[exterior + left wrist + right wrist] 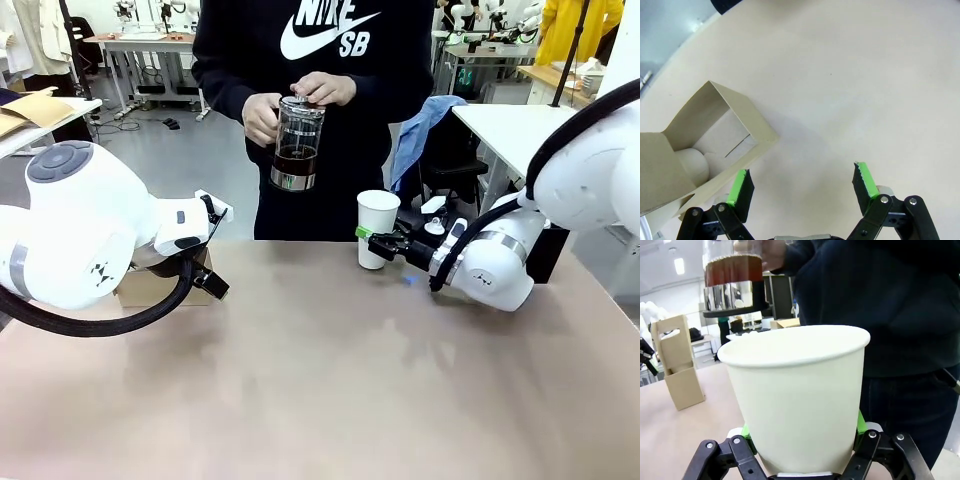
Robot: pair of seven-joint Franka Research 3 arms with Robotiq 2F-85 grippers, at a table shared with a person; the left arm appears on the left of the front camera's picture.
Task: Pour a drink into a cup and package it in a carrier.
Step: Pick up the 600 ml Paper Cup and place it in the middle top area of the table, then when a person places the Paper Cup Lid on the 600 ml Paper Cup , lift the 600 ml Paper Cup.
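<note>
A person at the far side holds a glass press pot (297, 145) in both hands above the table; the dark brown drink (295, 161) fills its lower part. In the right wrist view the drink (733, 270) shows at the upper left. A white paper cup (377, 226) stands upright near the far edge, with my right gripper (385, 242) shut on its lower half. Up close, the cup (800, 390) sits between that gripper's (802, 440) green pads. The brown cardboard carrier (150, 287) stands at the left, partly behind my left arm. My left gripper (802, 182) hangs open just right of the carrier (725, 130).
The tan table (320, 380) has free room across its middle and front. A blue cloth (420, 135) hangs over a chair behind the cup. A white table (500, 125) stands at the back right. In the right wrist view the carrier's handle panel (672, 342) rises at the left.
</note>
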